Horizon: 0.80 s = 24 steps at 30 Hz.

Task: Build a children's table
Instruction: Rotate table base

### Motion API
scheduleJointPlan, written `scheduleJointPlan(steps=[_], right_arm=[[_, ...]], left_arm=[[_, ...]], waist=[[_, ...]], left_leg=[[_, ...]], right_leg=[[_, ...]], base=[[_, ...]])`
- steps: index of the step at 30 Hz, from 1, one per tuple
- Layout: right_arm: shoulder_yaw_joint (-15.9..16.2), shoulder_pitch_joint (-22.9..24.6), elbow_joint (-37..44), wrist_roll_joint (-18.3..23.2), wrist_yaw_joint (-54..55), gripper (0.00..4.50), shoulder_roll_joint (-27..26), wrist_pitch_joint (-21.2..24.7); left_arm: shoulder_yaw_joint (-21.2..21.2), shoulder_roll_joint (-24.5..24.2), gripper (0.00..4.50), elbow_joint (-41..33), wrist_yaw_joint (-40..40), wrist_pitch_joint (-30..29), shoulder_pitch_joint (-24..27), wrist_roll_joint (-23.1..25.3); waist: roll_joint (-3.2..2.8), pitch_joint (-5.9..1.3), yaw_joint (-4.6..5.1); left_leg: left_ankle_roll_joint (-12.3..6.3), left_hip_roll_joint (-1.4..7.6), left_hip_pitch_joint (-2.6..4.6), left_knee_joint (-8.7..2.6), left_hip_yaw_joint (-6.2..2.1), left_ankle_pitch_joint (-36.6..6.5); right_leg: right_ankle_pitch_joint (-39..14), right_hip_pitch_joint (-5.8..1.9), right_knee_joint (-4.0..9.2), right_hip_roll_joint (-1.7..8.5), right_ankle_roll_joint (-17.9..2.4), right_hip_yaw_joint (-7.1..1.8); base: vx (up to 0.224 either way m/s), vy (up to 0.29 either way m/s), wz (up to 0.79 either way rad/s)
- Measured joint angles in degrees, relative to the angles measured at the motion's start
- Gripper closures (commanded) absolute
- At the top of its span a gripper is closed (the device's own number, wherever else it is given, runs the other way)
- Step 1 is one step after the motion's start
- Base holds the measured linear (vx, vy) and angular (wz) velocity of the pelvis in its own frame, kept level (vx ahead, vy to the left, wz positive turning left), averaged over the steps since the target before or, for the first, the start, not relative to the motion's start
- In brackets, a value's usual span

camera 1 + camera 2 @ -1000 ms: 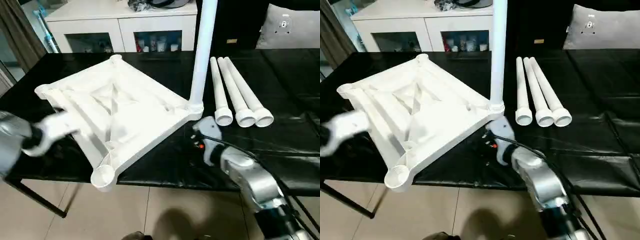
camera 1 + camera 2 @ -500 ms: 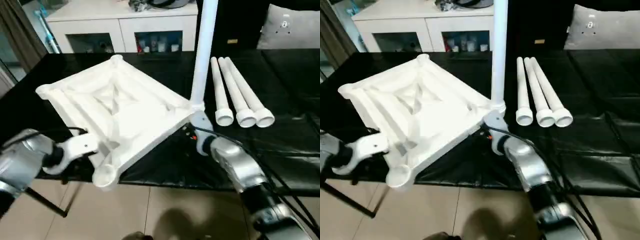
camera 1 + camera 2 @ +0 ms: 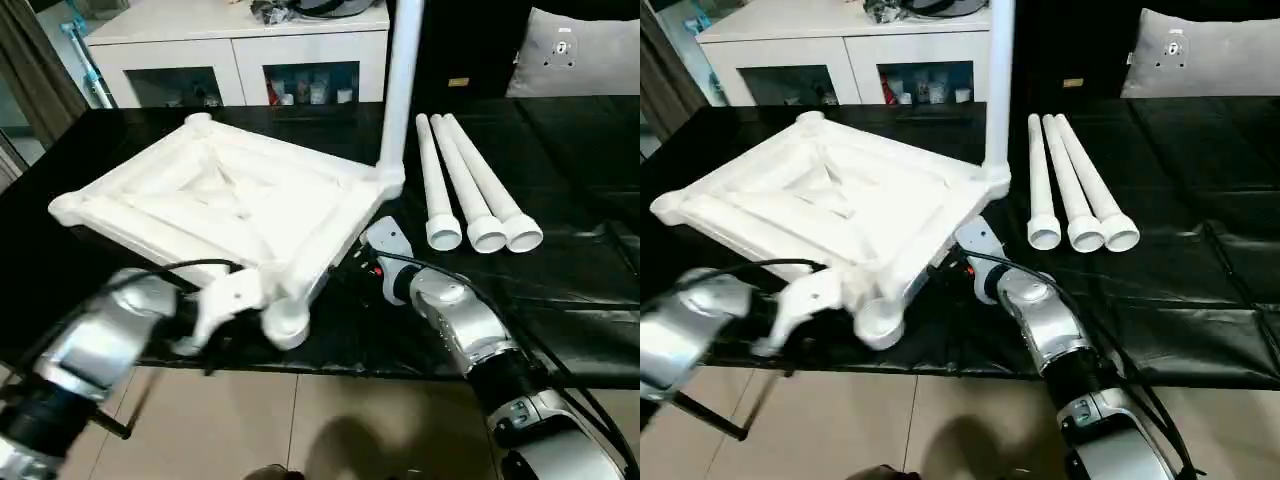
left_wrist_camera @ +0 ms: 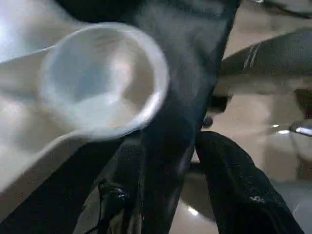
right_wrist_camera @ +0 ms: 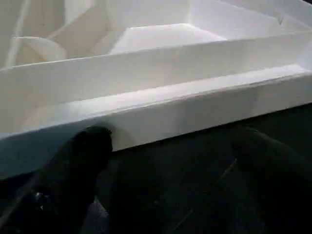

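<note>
The children's table top point(image 3: 230, 200) lies upside down on the black work table, its ribbed underside facing up. One white leg point(image 3: 400, 90) stands upright in the top's far right corner socket. Three more legs point(image 3: 465, 185) lie side by side to the right. My left gripper point(image 4: 168, 161) is open just below the near corner socket point(image 4: 102, 78), holding nothing. My right gripper point(image 5: 175, 156) is open, with its fingers point(image 5: 83, 161) wide apart. It faces the top's right side rim point(image 5: 161, 102) near the upright leg.
The work table's front edge point(image 3: 330, 365) runs just behind my forearms, with tiled floor below. A white cabinet point(image 3: 240, 50) stands behind the table and a grey cushion point(image 3: 575, 60) lies at the back right. Black cables point(image 3: 560, 300) trail across the cover by my right arm.
The table top has swung, its near corner moving right and its leg corner moving back. My left gripper followed to the near socket, and my right gripper moved up to the side rim.
</note>
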<state>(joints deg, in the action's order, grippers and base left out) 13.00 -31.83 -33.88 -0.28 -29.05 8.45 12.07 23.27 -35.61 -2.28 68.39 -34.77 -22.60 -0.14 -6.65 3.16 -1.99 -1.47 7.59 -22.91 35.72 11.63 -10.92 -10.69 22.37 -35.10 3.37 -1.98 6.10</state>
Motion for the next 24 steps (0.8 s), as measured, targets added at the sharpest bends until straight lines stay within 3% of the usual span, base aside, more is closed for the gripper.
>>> scheduleJointPlan(steps=[8,13,17,21,24], right_arm=[[-0.1,0.0,0.5,-0.7,-0.6,0.0,1.5,-1.3],[-1.9,0.5,8.6,-0.3,-0.1,0.0,3.9,1.9],[-5.8,3.5,17.7,1.3,1.6,0.0,4.8,6.8],[-12.2,10.4,29.9,5.4,5.3,0.0,4.4,14.4],[-14.6,14.8,37.2,7.1,6.7,0.0,3.5,14.8]], left_arm=[[0.2,11.1,2.61,10.3,-9.5,9.1,-5.0,1.6],[-2.1,14.4,2.61,10.3,-12.3,10.5,-5.0,-0.5],[-6.2,15.9,2.61,4.7,-12.3,7.8,-2.4,-5.2],[-11.5,16.3,2.26,-3.1,-13.9,4.2,5.4,-11.5],[-17.7,19.9,2.23,-5.6,-20.1,3.9,8.1,-13.2]], waist=[[0.03,0.02,-0.12],[0.07,0.03,-0.14],[0.11,0.01,-0.33],[0.11,0.01,-0.29],[0.15,0.04,-0.29]], left_leg=[[-0.02,0.0,-0.03,0.12,-0.01,0.0],[-0.04,0.01,-0.11,0.11,-0.01,0.0],[-0.09,0.01,-0.11,0.09,-0.01,0.0],[-0.12,0.01,-0.12,0.04,0.0,-0.1],[-0.1,0.01,-0.05,0.05,0.0,-0.1]], right_leg=[[0.1,-0.05,0.02,0.0,0.0,0.03],[0.0,0.02,0.03,0.0,0.1,0.04],[-0.1,0.02,0.06,0.0,0.1,0.04],[-0.2,0.07,0.04,0.0,0.2,0.04],[-0.4,0.01,0.03,0.0,0.5,0.06]], base=[[0.0,0.0,0.0],[0.0,0.0,0.0],[0.0,0.0,0.0],[0.0,0.0,0.0],[0.0,0.0,0.0]])
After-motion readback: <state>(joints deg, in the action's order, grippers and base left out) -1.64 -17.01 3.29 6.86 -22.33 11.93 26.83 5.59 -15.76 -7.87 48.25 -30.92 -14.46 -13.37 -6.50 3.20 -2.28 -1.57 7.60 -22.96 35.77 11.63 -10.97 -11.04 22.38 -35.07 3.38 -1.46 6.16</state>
